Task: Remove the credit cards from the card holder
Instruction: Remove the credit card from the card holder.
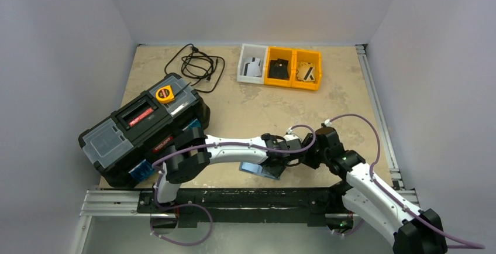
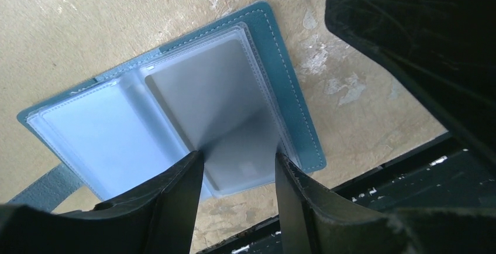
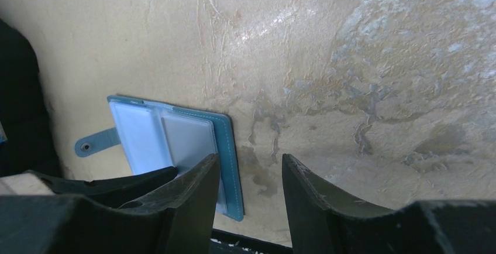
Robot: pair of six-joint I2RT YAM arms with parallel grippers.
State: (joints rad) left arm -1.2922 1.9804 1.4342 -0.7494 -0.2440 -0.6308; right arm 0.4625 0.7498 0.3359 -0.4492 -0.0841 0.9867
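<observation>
Left end effector [image 2: 238, 156] parted, empty, over open card holder [image 2: 175, 105] flat on table [image 3: 351, 61]. Right end effector [image 3: 251, 161] parted, empty, just beside. Seen only from above: credit cards [image 1: 252, 68] in far bins [image 1: 281, 49].

- One card holder [image 1: 261, 170], lower centre of the overhead view.
- Three small bins at upper centre: one white bin [image 1: 255, 50] and two yellow bins [image 1: 281, 51] [image 1: 308, 54].
- At least three credit cards, one kind per bin: pale [image 1: 252, 67], black [image 1: 279, 69] and tan [image 1: 306, 72]. Any stacking cannot be told.
- One black toolbox [image 1: 140, 131], left.
- One yellow tape measure [image 1: 165, 94].
- One black cable [image 1: 196, 65], upper left.
- Two robot arms [image 1: 234, 148] [image 1: 368, 189].
</observation>
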